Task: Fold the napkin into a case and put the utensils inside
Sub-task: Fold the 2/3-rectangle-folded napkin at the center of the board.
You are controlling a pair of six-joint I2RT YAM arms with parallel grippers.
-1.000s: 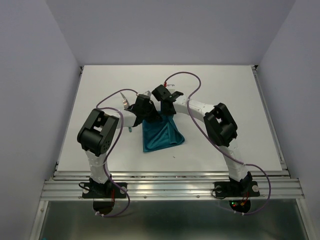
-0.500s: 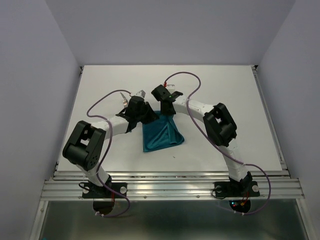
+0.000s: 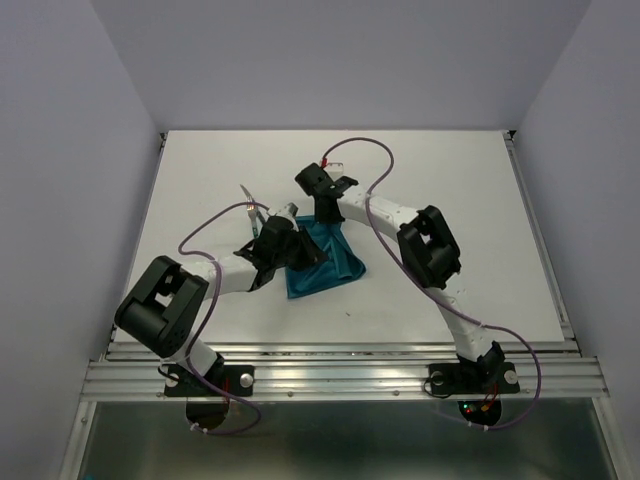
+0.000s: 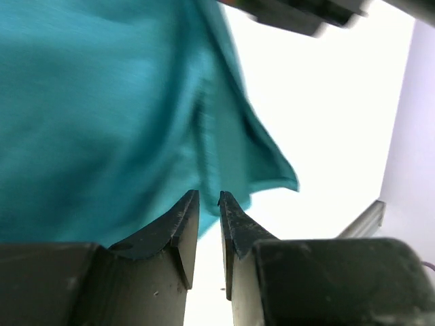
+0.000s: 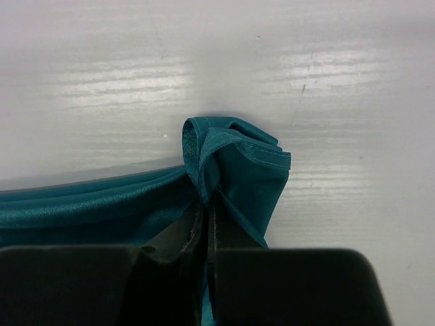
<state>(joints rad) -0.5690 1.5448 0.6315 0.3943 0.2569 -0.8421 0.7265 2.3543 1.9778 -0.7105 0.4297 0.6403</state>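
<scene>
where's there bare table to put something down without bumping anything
Bare: the table right of the napkin, out to the right rail, and the far strip along the back wall. Crowded: the middle, where the left end effector and right end effector meet at the napkin, utensils just beyond.

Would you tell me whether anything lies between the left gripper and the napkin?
Nothing visible does. The left gripper points straight at the napkin, its tips close to the cloth's edge; the right gripper pinches a bunched corner farther off.
</scene>
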